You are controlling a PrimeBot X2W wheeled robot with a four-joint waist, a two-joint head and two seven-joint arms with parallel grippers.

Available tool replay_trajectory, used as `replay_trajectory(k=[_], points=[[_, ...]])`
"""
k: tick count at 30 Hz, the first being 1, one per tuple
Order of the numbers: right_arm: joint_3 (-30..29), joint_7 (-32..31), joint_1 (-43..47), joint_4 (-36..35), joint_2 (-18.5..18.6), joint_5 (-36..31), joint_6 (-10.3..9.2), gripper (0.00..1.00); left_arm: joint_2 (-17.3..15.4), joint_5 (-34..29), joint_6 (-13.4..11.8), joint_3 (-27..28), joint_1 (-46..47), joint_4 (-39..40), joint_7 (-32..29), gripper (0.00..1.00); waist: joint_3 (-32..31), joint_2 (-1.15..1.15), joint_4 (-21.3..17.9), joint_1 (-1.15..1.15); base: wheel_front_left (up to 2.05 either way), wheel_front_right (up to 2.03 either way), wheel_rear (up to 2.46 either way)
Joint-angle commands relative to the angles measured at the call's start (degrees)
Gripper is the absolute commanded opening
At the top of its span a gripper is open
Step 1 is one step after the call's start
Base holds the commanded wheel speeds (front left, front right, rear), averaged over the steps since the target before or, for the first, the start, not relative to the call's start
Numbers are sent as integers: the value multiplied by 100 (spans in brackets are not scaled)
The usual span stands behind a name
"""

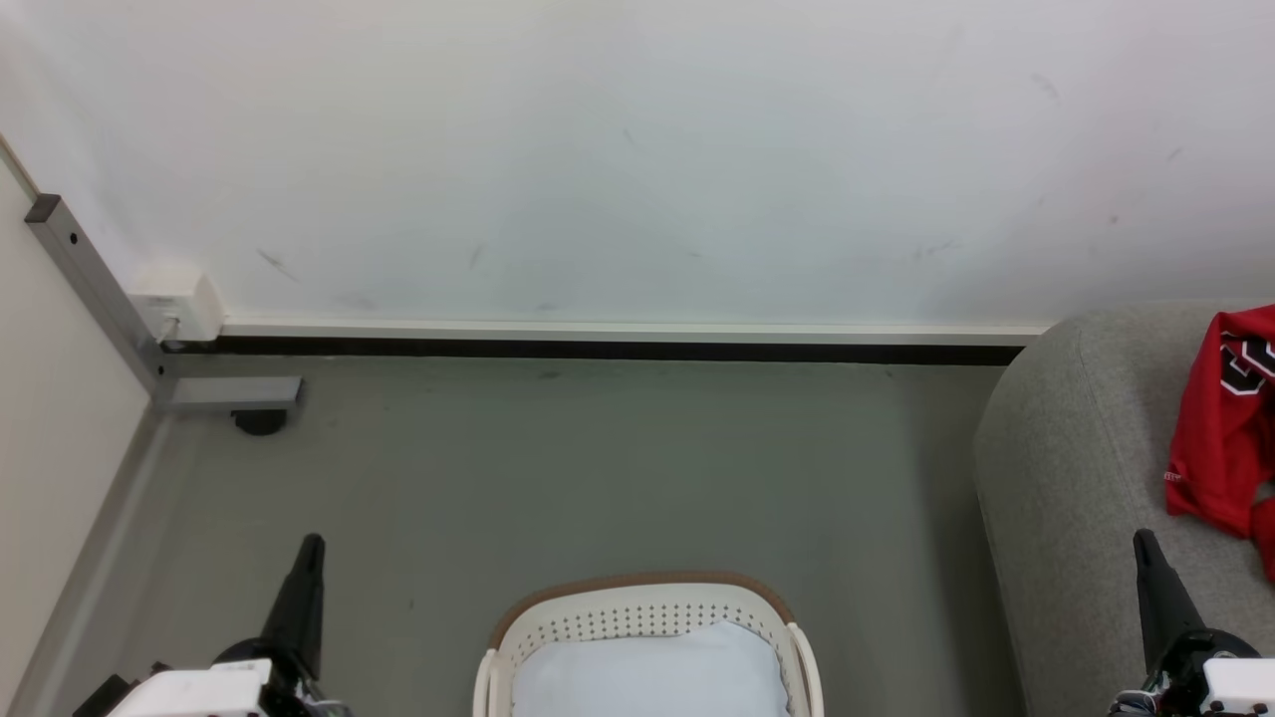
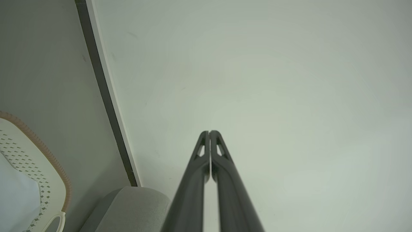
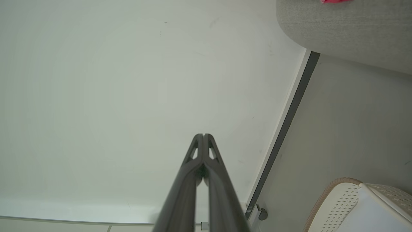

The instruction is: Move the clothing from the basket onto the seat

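Note:
The red clothing (image 1: 1227, 418) with its dark-and-white emblem lies crumpled on the light-grey seat (image 1: 1076, 478) at the right edge of the head view; a sliver of the clothing (image 3: 333, 1) tops the right wrist view. The cream basket (image 1: 647, 609) with a brown rim stands on the floor at bottom centre. It holds a pale blue-white cloth (image 1: 647, 672). My left gripper (image 1: 311, 546) points up at the lower left, shut and empty, well left of the basket. My right gripper (image 1: 1146, 543) is shut and empty in front of the seat, below the clothing.
A white wall with a dark skirting strip (image 1: 598, 349) runs behind the grey floor (image 1: 598, 468). A grey metal frame and foot (image 1: 234, 393) stand at the left beside a pale panel. Open floor lies between the basket and the wall.

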State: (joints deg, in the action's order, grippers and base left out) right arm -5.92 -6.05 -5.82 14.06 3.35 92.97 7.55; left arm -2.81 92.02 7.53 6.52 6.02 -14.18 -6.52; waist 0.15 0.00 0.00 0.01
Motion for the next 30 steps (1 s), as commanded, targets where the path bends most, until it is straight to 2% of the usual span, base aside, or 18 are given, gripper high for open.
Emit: replay_trajectory(k=[1, 30], points=[[-19, -21, -77, -4, -1, -16, -12, 0, -10, 71, -8, 15, 53, 15, -24, 0, 0, 0, 0, -1, 0, 0, 0], [-40, -34, -80, -2, -16, -38, -12, 0, -10, 71, -8, 15, 53, 15, -25, 0, 0, 0, 0, -1, 0, 0, 0]])
